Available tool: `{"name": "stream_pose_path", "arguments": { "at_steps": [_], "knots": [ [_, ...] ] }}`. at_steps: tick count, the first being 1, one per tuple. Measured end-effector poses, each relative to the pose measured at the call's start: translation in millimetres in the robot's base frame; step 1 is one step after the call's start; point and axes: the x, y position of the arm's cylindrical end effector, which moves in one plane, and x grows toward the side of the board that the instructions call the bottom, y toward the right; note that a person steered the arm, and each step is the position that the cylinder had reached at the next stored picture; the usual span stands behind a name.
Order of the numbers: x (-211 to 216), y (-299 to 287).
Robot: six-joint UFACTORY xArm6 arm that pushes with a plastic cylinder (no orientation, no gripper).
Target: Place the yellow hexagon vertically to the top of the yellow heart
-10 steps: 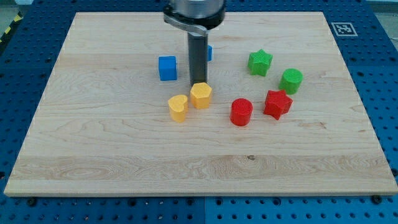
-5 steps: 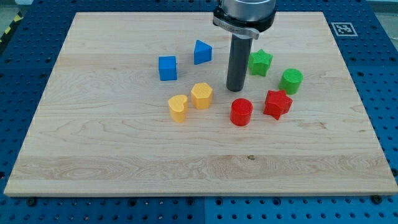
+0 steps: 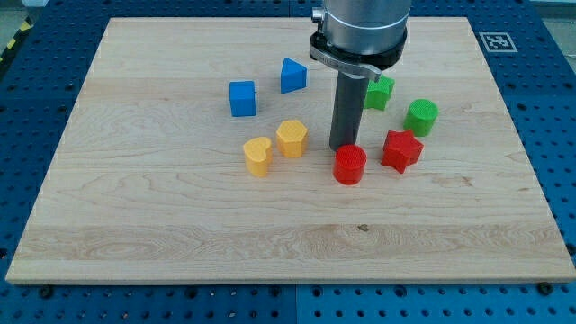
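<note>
The yellow hexagon [image 3: 292, 138] sits near the board's middle, touching or almost touching the yellow heart [image 3: 257, 155], which lies just below and to its left. My tip [image 3: 342, 147] rests on the board to the right of the hexagon, with a clear gap between them. The tip stands right at the upper left edge of the red cylinder [image 3: 349, 164].
A blue cube [image 3: 242, 98] and a blue triangular block [image 3: 292, 75] lie above the yellow pair. A green star [image 3: 382, 91], partly hidden by the rod, a green cylinder [image 3: 420, 117] and a red star [image 3: 401, 149] lie to the right.
My tip moved from just above the yellow hexagon to the right, then down toward the red cylinder. The red cylinder has moved slightly down.
</note>
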Motion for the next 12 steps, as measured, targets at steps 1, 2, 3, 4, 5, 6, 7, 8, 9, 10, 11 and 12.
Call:
{"name": "stream_pose_path", "arguments": {
  "at_steps": [1,2,3,4,5,6,7,8,9,10,11,12],
  "knots": [
    [0,-5],
    [0,-27],
    [0,-35],
    [0,-36],
    [-5,-44],
    [-17,-49],
    [-20,-49],
    [-16,-40],
    [-4,-32],
    [2,-34],
    [7,-45],
    [16,-50]
  ]
}}
